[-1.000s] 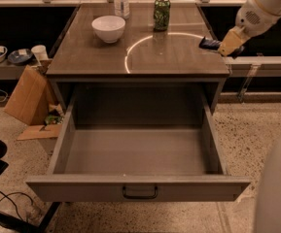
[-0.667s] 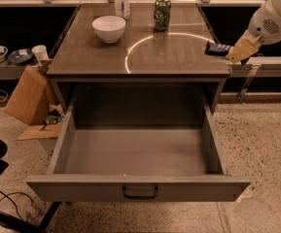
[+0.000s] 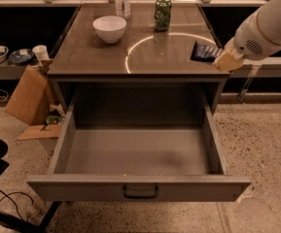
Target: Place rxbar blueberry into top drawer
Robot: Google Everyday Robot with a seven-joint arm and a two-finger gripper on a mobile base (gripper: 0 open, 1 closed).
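The hand (image 3: 223, 61) is at the right edge of the worktop (image 3: 81, 57), at the end of the white arm (image 3: 269, 25) that comes in from the upper right. Its pale fingers are closed on one end of the bar (image 3: 204, 51). The bar is dark blue and points from the hand to the left, over the right part of the worktop. The bar is held clear above the surface.

To the left of the bar, a bright ring of light is reflected on the worktop. Behind this ring stands a green can (image 3: 162, 14). A white bowl (image 3: 110, 28) is further left, and a clear bottle (image 3: 122, 0) stands behind the bowl at the back edge.

Below the worktop, the drawer (image 3: 140, 186) is pulled far out toward me, with a dark handle (image 3: 140, 193) in the middle of its front panel. The bar is well apart from it, up above the worktop.

On the floor at the left, a piece of cardboard (image 3: 26, 96) leans against the cabinet.
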